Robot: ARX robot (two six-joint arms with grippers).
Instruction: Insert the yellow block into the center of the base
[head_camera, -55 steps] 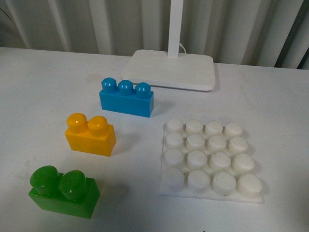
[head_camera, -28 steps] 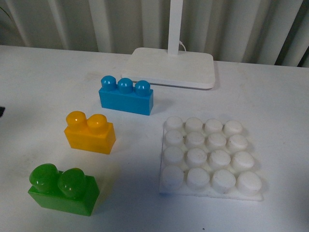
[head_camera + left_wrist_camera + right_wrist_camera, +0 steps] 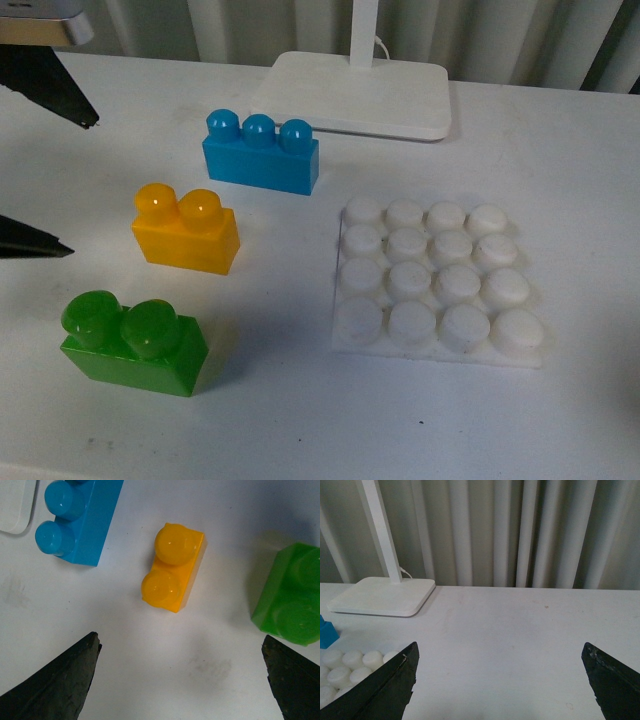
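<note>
The yellow block (image 3: 187,228) stands upright on the white table, left of the base (image 3: 437,283), a white studded plate with nothing on it. My left gripper (image 3: 82,186) is open at the far left, its dark fingers apart and left of the yellow block. In the left wrist view the yellow block (image 3: 172,567) lies ahead of the open left gripper (image 3: 181,639), with only bare table between the fingers. My right gripper (image 3: 500,645) is open over bare table, and a corner of the base (image 3: 350,665) shows beside one finger.
A blue three-stud brick (image 3: 260,152) stands behind the yellow block and a green two-stud brick (image 3: 133,342) in front of it. A white lamp stand (image 3: 355,92) sits at the back. A pleated curtain (image 3: 520,530) closes off the far side.
The left gripper's fingers have come into the front view at the left edge. The view has tilted a little. The bricks and the base keep their places on the table.
</note>
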